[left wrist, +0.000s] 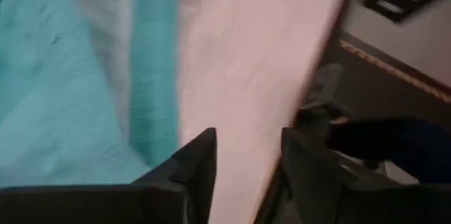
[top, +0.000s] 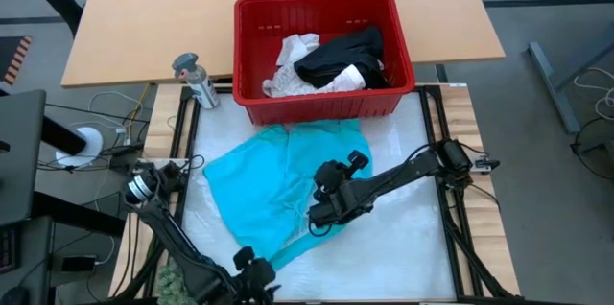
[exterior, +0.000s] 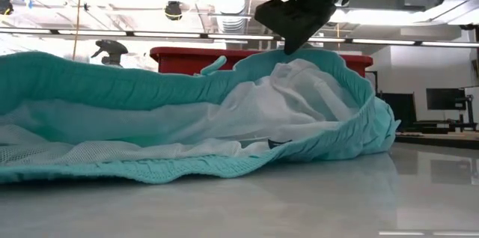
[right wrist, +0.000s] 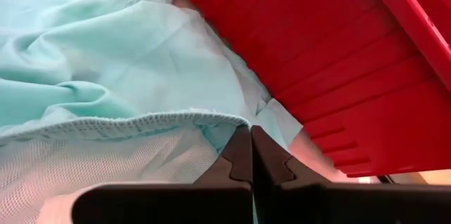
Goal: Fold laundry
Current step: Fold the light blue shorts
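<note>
The desk (top: 403,257) carries a pale glossy work surface between the two arms, with a bare wooden top beyond it. On that wooden part, right at the back edge of the work surface, sits the red basket (top: 326,104). Inside it lie a black garment (top: 341,56) and some white garments (top: 293,65), bunched together and not folded.

Spread on the work surface just in front of the basket is the teal garment (top: 269,190), shorts by the look of them, lying flat but rumpled, with a white mesh lining (exterior: 277,111) showing at the open waistband in the low view. Its far edge comes close to the basket's front wall.

The right arm reaches in from the right side over the teal garment. The right pincer (right wrist: 251,155) is pinched tight on the garment's knitted hem, with the fingers pressed together and the teal edge caught between them, close beside the red basket wall. In the low view this pincer lifts the waistband up into a peak.

The left arm sits at the near edge of the desk. The left pincer (left wrist: 246,164) stands partly spread with nothing between its fingers, just beside the teal garment's near edge over the pale surface.

A grey spray bottle (top: 195,80) stands left of the basket.
</note>
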